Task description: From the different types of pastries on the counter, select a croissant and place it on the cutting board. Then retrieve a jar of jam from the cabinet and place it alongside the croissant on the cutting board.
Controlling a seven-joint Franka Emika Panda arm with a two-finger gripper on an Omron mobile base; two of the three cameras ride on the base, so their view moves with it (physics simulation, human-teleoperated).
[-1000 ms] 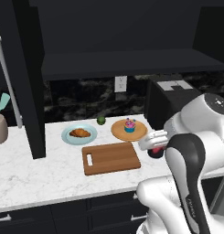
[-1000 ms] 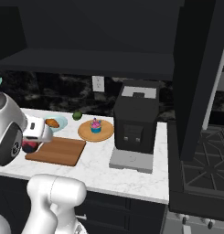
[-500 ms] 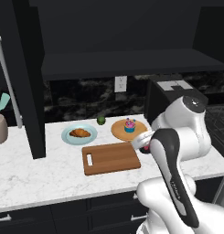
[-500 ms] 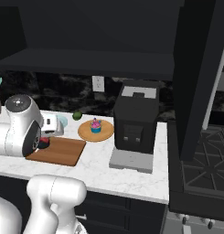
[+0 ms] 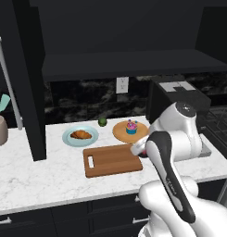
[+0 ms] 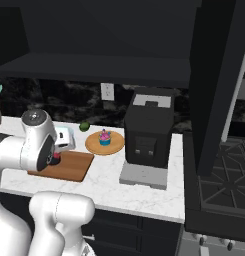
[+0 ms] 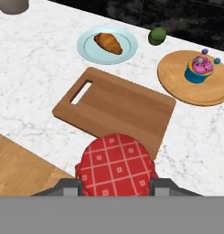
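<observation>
Gripping one jar of jam [image 7: 116,165] with its red checked lid, my hand [image 7: 115,185] hangs over the near edge of the one cutting board [image 7: 114,110] in the hand view. One croissant [image 7: 108,42] lies on a blue plate [image 7: 87,48], one cupcake [image 7: 199,70] on a round wooden plate [image 7: 177,84], one green fruit [image 7: 157,35] between them. From the left base, the board [image 5: 112,160] sits on the tabletop [image 5: 36,180]. From the right base, one coffee machine [image 6: 148,129] stands beside the cupcake [image 6: 104,137].

A home kitchen: white marble counter [image 5: 50,180] over black drawers, a black coffee machine [image 6: 149,130], a stove [image 6: 219,190] and a wall outlet [image 5: 122,84].
</observation>
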